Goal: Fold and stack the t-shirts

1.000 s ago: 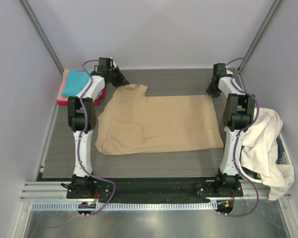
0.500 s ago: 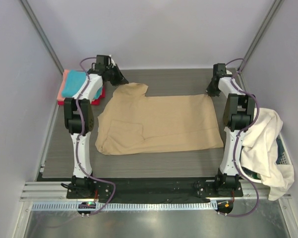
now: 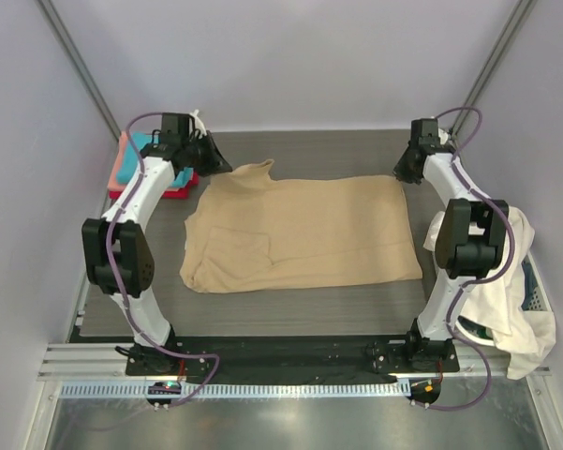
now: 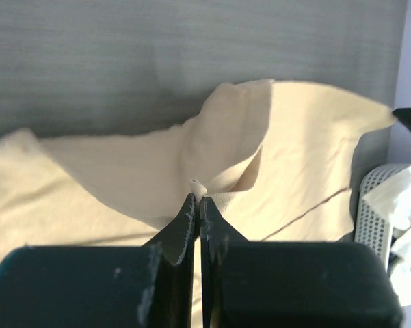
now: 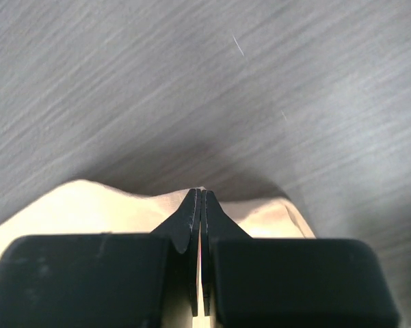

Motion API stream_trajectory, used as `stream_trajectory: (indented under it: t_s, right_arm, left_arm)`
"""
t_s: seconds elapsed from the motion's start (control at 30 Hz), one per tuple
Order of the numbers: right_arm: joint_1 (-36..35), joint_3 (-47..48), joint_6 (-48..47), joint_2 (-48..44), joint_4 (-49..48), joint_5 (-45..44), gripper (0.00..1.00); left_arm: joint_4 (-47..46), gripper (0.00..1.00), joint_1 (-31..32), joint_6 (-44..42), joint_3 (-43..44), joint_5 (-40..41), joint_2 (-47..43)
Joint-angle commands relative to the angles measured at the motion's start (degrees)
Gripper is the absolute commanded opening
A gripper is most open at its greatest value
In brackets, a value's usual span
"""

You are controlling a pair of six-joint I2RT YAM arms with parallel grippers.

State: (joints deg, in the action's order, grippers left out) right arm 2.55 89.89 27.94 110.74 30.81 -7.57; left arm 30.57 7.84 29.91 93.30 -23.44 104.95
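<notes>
- A large tan cotton short-sleeved t-shirt (image 3: pixel 300 230) lies spread across the middle of the grey worktop (image 3: pixel 337 152). It is mostly flat, with one flap doubled over near its left side. No complete fold is seen on it.
- The left pincer (image 4: pixel 197 202) is clamped on the far left part of the tan t-shirt. Its fingers are together with a nub of cloth showing at the tips, and the fabric rises into a ridge there.
- The right pincer (image 5: pixel 200 199) is closed on the far right corner of the same garment, towards the far right corner of the worktop.
- Done: a small stack of folded shirts sits at the far left corner of the worktop, partly hidden by the left arm. It shows a turquoise shirt (image 3: pixel 136 148) uppermost, a salmon-pink shirt (image 3: pixel 120 172) beneath and a red shirt (image 3: pixel 180 186) at the bottom edge.
- Outstanding: cream-white cotton shirts (image 3: pixel 487 281) hang crumpled over a white plastic basket (image 3: pixel 537 292) at the right edge, unfolded.
- Assessment: the task is roughly midway. With both far corners gripped, the tan shirt's first fold appears to be the step in hand. After that come stacking it and folding the cream-white items.
</notes>
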Motion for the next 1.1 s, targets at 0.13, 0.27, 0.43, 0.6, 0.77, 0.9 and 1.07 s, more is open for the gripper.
stream_trajectory:
  t_s: [0.13, 0.27, 0.43, 0.6, 0.77, 0.9, 1.07]
  right_arm:
    - [-0.09, -8.58, 0.44, -9.21, -2.33, -0.69, 0.01]
    - [0.09, -12.97, 0.71, -12.47, -2.86, -0.95, 0.01]
    - [0.44, -16.4, 0.71, -15.55, -3.12, -1.3, 0.01]
    - [0.88, -20.54, 0.27, -19.06, -3.47, -2.01, 0.01]
    - [1.06, -22.91, -0.17, -20.56, -3.56, -2.36, 0.01]
    - [1.41, -24.23, -0.35, -21.97, -3.39, -3.23, 0.01]
    - [3.16, -26.08, 0.44, -22.32, -3.65, -2.27, 0.01]
  left_arm:
    - [0.55, 0.0, 0.25, -3.28, -13.11, 2.87, -12.9]
    - [0.46, 0.0, 0.25, -3.46, -19.11, 3.75, -18.8]
    - [1.07, 0.0, 0.25, -3.54, -25.08, 3.67, -25.04]
    - [1.86, 0.0, 0.25, -2.93, -30.01, 3.58, -31.9]
    - [3.09, 0.0, 0.25, -0.21, -33.97, 3.14, -36.56]
    - [4.32, 0.0, 0.25, -0.12, -36.16, 3.14, -39.55]
    - [6.52, 0.0, 0.25, -0.29, -39.33, 5.77, -42.19]
